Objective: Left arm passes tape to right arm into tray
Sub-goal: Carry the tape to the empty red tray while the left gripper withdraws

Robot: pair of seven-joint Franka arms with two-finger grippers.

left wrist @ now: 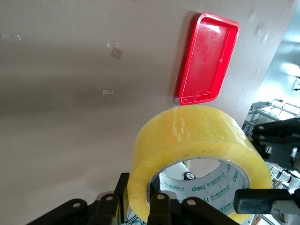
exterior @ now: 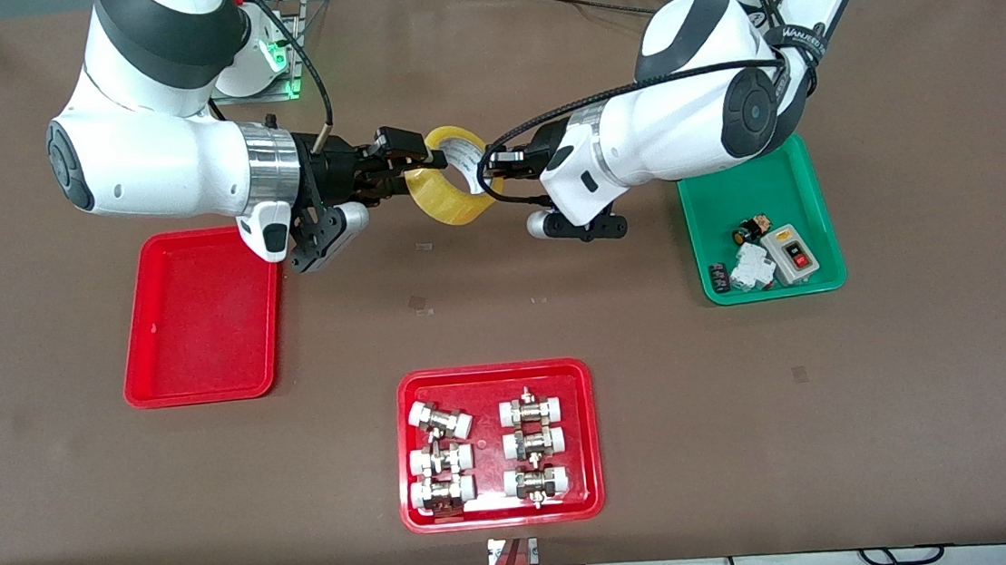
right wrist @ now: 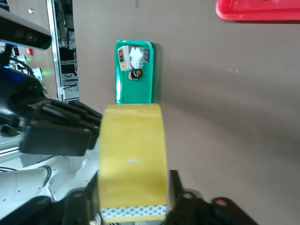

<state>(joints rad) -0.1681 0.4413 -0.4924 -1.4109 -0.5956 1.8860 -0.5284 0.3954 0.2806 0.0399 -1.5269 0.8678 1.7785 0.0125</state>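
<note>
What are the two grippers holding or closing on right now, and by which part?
The left gripper is shut on and the right gripper is still closing on the yellowish translucent packing tape roll, each taking its ring wall from its own end, above the table.

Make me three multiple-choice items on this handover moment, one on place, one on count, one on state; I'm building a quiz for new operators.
1. Where is the tape?
A. In the air between the two hands
B. In the green tray
C. Lying on the table

2. How many red trays are on the table?
A. One
B. Two
C. Three

3. Which hands grip the tape?
A. Only the left
B. Only the right
C. Both

Answers:
1 A: the roll hangs above the table with the left hand on one side and the right hand on the other.
2 B: a bare red tray at the right arm's end, and a red tray of fittings nearer the front camera.
3 A: only the left hand is shut on the roll's wall, as both wrist views show.
</note>
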